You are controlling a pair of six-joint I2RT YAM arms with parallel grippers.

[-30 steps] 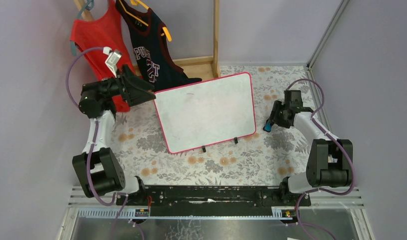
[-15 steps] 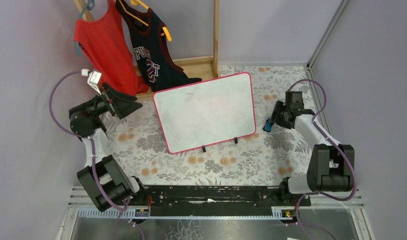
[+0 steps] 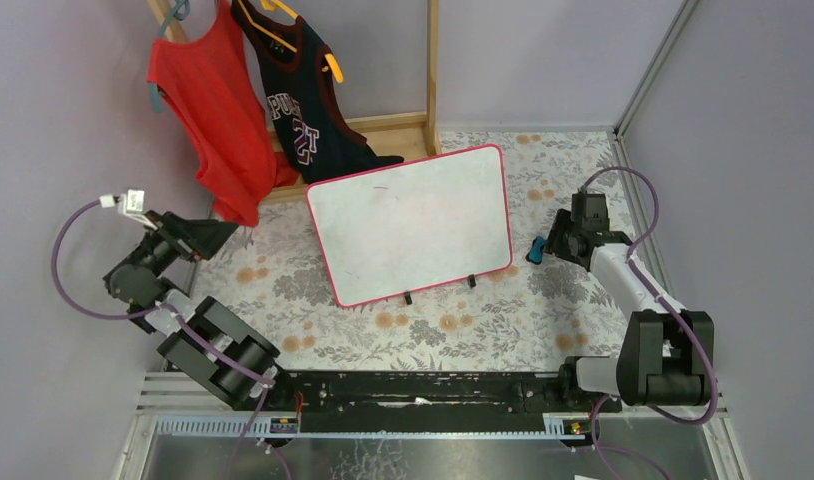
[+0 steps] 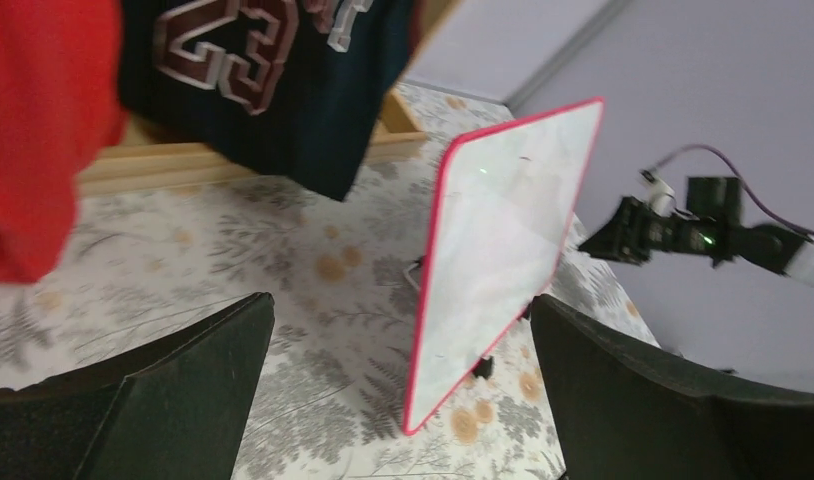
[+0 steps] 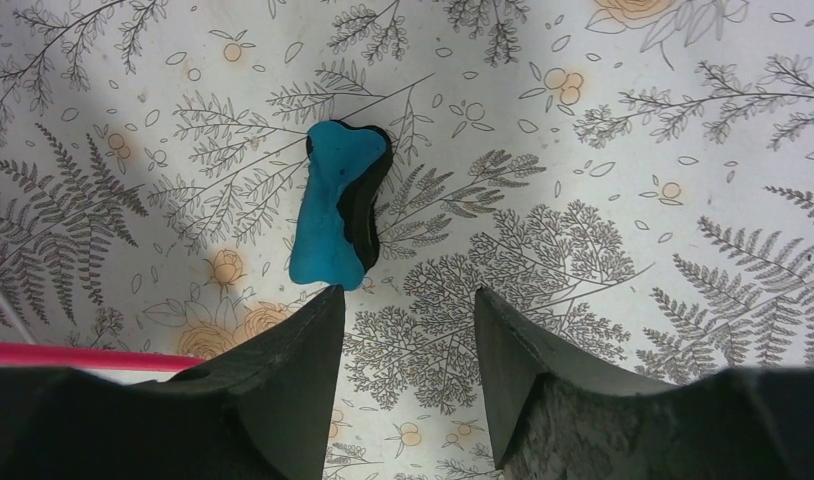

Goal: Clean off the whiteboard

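Observation:
The whiteboard (image 3: 413,225), white with a thin pink frame and small black feet, stands tilted in the middle of the floral cloth. Its face shows faint smears and a tiny dark mark (image 3: 381,188). In the left wrist view the whiteboard (image 4: 503,240) appears at a steep slant, well ahead. My left gripper (image 3: 211,234) hangs far left of it, open and empty, jaws wide (image 4: 401,298). A blue eraser with a black pad (image 5: 335,210) lies on the cloth just right of the board (image 3: 535,250). My right gripper (image 5: 408,293) is open just right of the eraser (image 3: 555,243), nothing between its fingers.
A red jersey (image 3: 208,110) and a dark jersey (image 3: 298,100) hang on a wooden rack (image 3: 432,70) at the back left. Purple walls close in on both sides. The board's pink edge (image 5: 73,356) shows left of my right fingers.
My left arm has swung to the front and left, away from the board's left edge, still open. The right gripper has shifted slightly right. The eraser and board stay put.

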